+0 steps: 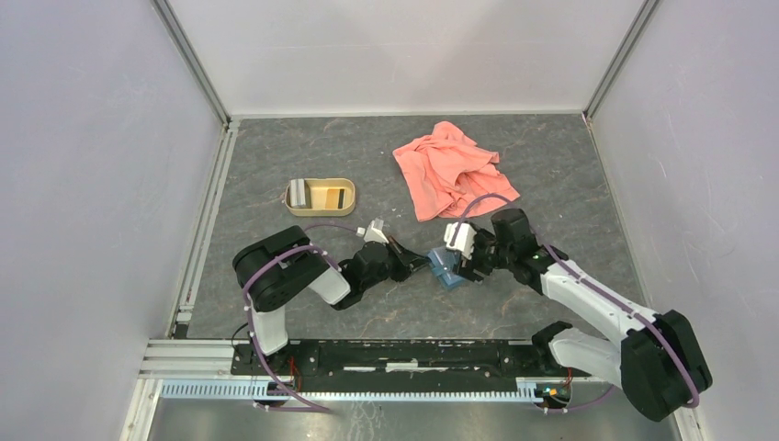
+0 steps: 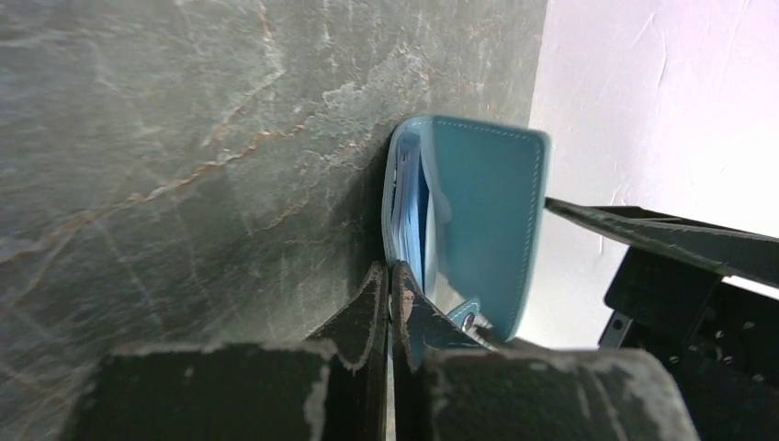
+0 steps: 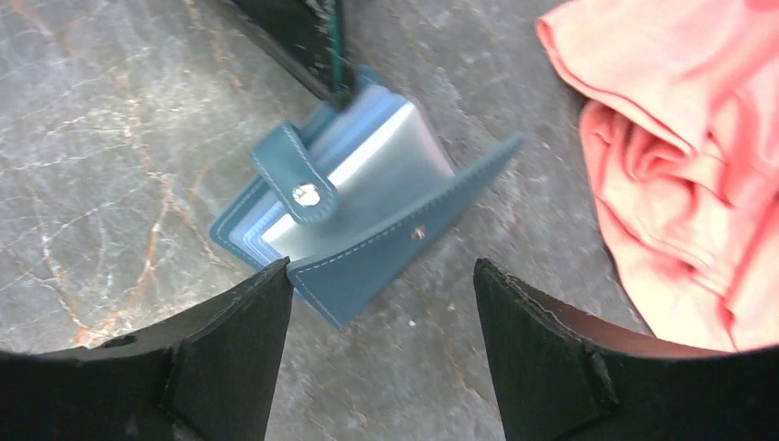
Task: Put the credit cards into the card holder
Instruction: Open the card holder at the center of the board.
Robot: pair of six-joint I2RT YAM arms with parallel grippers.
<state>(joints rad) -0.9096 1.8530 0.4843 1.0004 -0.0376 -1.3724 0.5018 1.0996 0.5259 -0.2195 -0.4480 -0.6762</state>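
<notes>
Card holder lies half open on grey table; left gripper clamps its edge. Right gripper hangs just above, jaws spread, holding nothing.

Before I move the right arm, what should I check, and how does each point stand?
1. Left gripper shut on card holder edge: ok.
2. Card holder cover spread open: ok.
3. Right gripper open, empty: ok.
4. Card in hand: not ok; credit cards sit in tan tray.
5. Pink cloth apart from card holder: ok.
6. Free slot inside: cannot tell.
</notes>
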